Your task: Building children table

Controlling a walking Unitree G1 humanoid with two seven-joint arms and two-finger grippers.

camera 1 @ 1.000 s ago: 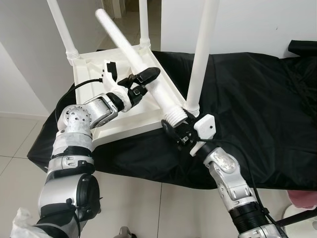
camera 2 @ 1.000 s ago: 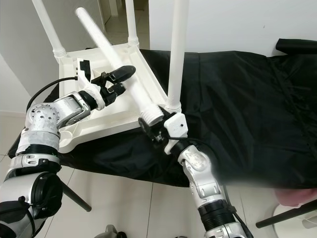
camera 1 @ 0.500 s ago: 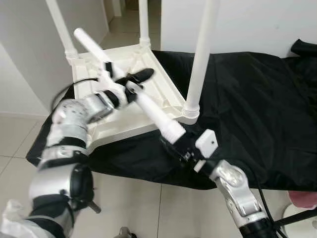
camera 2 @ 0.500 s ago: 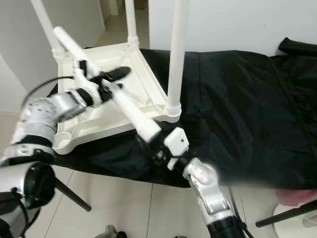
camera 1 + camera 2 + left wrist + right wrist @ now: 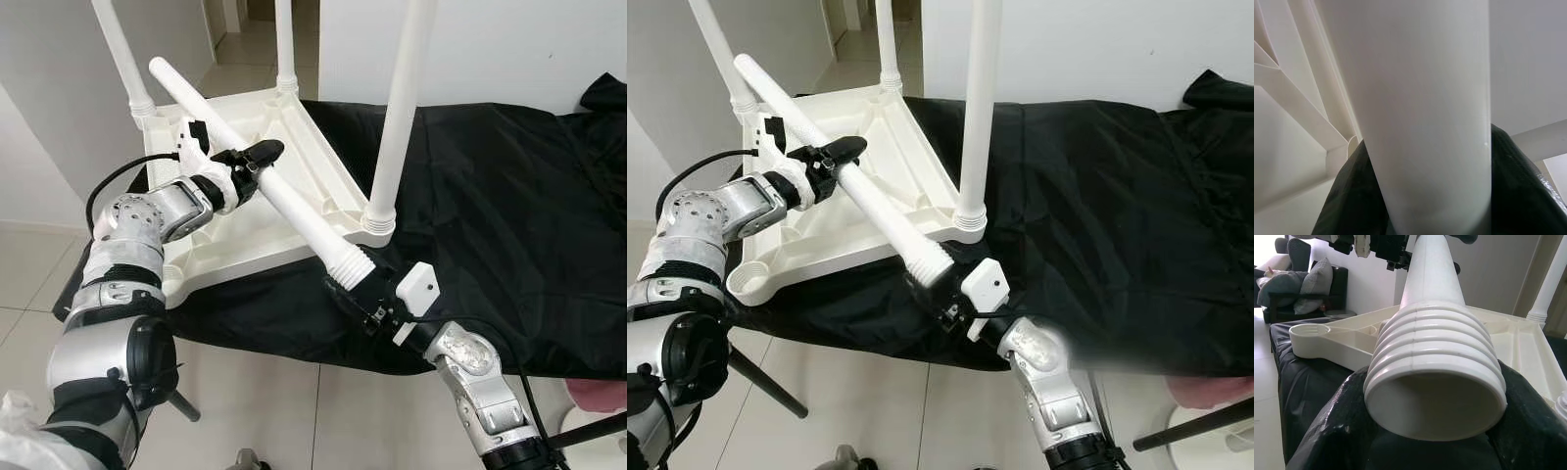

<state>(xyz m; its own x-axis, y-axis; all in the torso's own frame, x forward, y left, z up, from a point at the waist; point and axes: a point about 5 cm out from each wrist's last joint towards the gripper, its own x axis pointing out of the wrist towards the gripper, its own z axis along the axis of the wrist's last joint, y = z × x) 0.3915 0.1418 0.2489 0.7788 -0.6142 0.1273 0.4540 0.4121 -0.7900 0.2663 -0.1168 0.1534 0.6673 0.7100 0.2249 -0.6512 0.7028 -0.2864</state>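
A loose white table leg (image 5: 257, 176) slants across the upturned white table top (image 5: 240, 230), which lies on a black cloth. My left gripper (image 5: 247, 162) is shut on the leg's shaft about halfway down. My right gripper (image 5: 361, 292) is shut on the leg's ribbed threaded end (image 5: 1432, 367), low and in front of the table's near right corner. Three other legs stand screwed in: far left (image 5: 122, 54), far middle (image 5: 284, 44), near right (image 5: 397, 108). The near left corner socket (image 5: 743, 282) holds no leg.
The black cloth (image 5: 490, 196) covers a low surface that stretches to the right. Pale tiled floor (image 5: 29, 284) lies left and in front. A white wall (image 5: 509, 49) rises behind. A dark sofa with cushions (image 5: 1298, 289) appears in the right wrist view.
The loose leg has swung and shifted left and toward me. Its threaded end has dropped away from the near right leg's base, and its top now reaches the far left leg.
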